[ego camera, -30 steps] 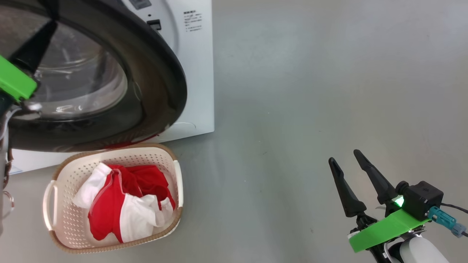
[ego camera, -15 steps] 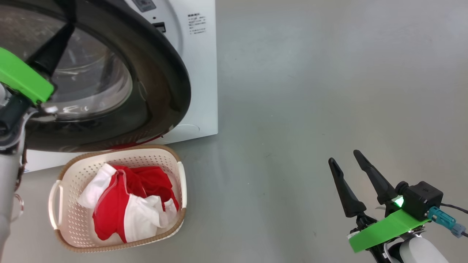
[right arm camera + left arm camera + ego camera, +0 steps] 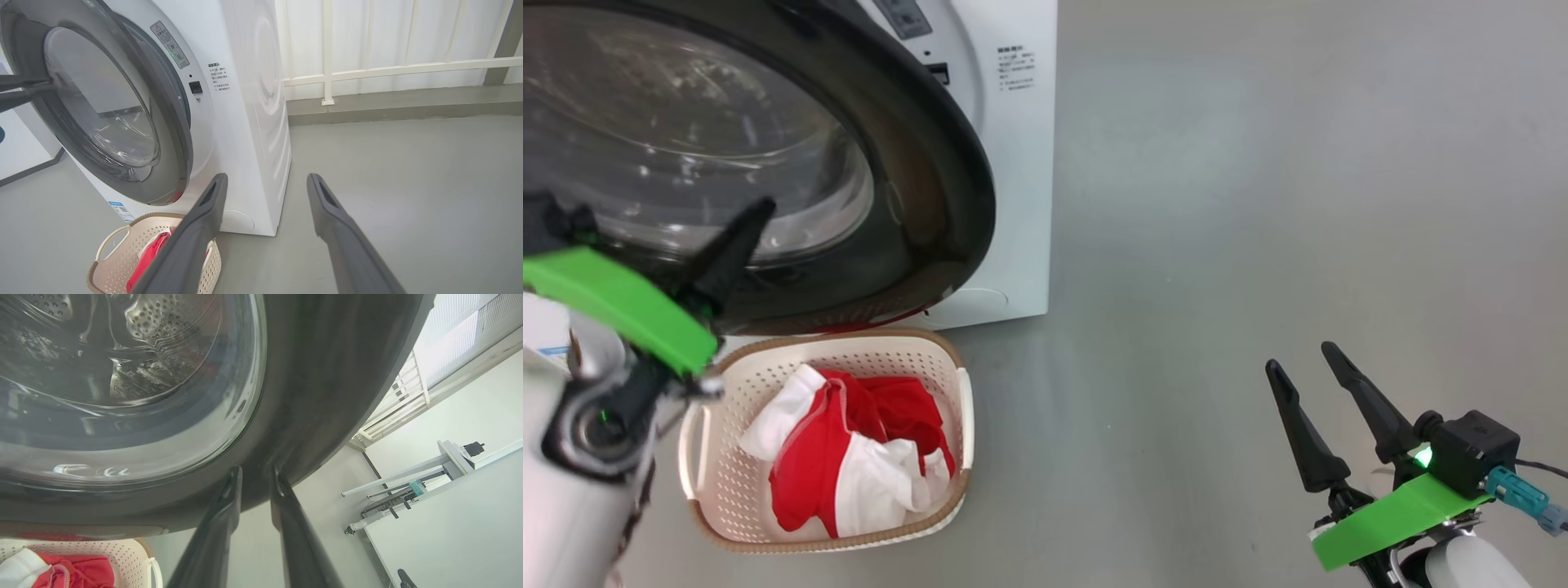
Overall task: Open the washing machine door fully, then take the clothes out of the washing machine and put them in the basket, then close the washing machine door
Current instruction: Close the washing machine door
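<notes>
The left gripper (image 3: pixel 256 474) has its two dark fingers (image 3: pixel 224 514) parted by a narrow gap with nothing between them. Their tips lie at the lower black rim of the washing machine door (image 3: pixel 335 375); whether they touch it cannot be told. The door stands swung out from the white washing machine (image 3: pixel 1013 163). Below it, on the grey floor (image 3: pixel 1258 204), sits the cream basket (image 3: pixel 849 341) holding the red and white clothes (image 3: pixel 849 465). The right gripper (image 3: pixel 1298 357) hangs well apart, jaws wide and empty.
</notes>
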